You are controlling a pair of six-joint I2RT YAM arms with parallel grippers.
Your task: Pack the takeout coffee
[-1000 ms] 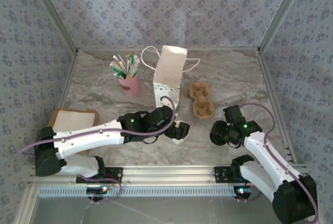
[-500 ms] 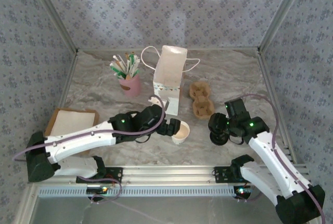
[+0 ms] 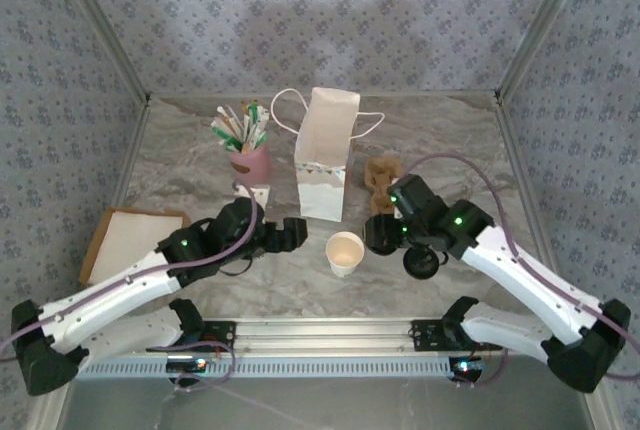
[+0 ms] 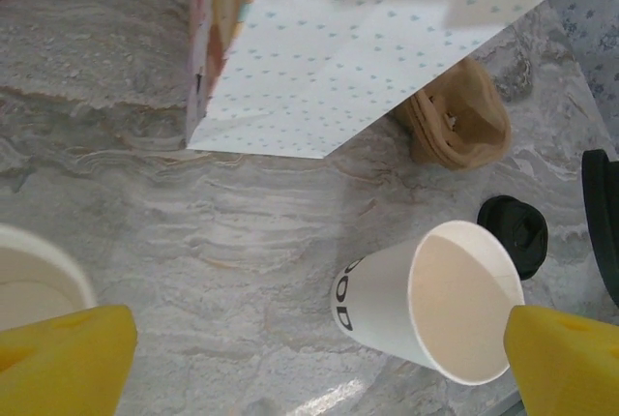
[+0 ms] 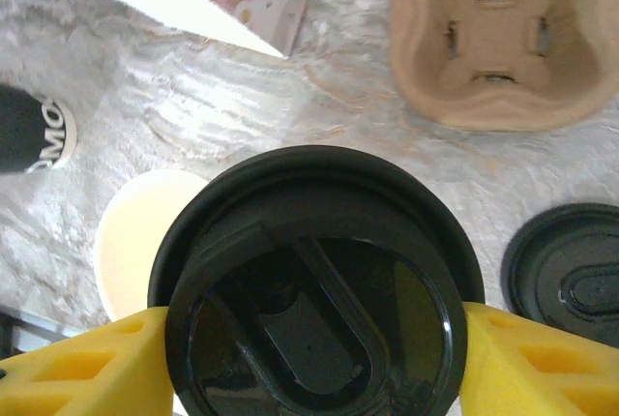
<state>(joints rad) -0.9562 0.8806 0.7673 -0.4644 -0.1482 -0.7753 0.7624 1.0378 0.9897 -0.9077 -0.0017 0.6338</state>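
The right tool (image 3: pixel 383 235) is pinching the black lid (image 5: pixel 319 281) just beside the cup (image 3: pixel 345 252), likely to cap it. The left tool (image 3: pixel 290 232) is hanging spread on the cup's other side

White cup (image 3: pixel 345 252), black lid (image 5: pixel 319 290), blue-dotted white bag (image 3: pixel 325 155).

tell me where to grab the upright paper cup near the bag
Take the paper cup by its side wall below the rim, coming level from its left with the open left gripper. It stands upright and lidless, so a top pinch might crush the rim, and the right gripper with its black lid crowds the right side.
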